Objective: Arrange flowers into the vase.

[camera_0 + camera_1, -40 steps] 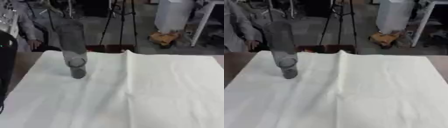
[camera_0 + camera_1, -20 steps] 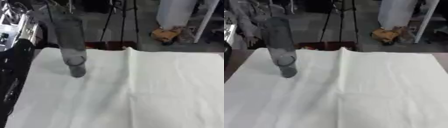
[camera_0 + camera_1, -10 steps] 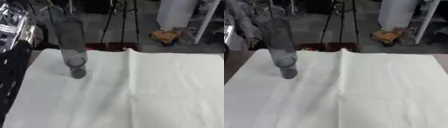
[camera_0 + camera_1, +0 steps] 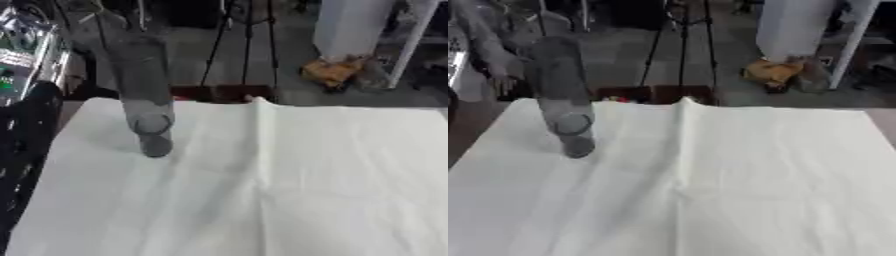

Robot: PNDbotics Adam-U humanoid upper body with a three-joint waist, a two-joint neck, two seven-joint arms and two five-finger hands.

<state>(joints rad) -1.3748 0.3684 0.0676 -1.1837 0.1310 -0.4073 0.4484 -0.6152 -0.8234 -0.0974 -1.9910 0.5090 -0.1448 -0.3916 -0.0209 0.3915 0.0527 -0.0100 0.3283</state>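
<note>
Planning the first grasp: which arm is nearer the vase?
Left. The left arm shows at the view's left edge, beside the vase, not touching it; the right arm is out of view.

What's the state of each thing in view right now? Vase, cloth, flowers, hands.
vase: tall, clear, upright on the far left part of the cloth; no flowers in it.
white cloth: spread over the table, creased, with a raised fold down its middle.
flowers: none clearly in view.
left arm: dark bulk at the left edge; its silver hand shows above it.
right hand: not in view.
</note>
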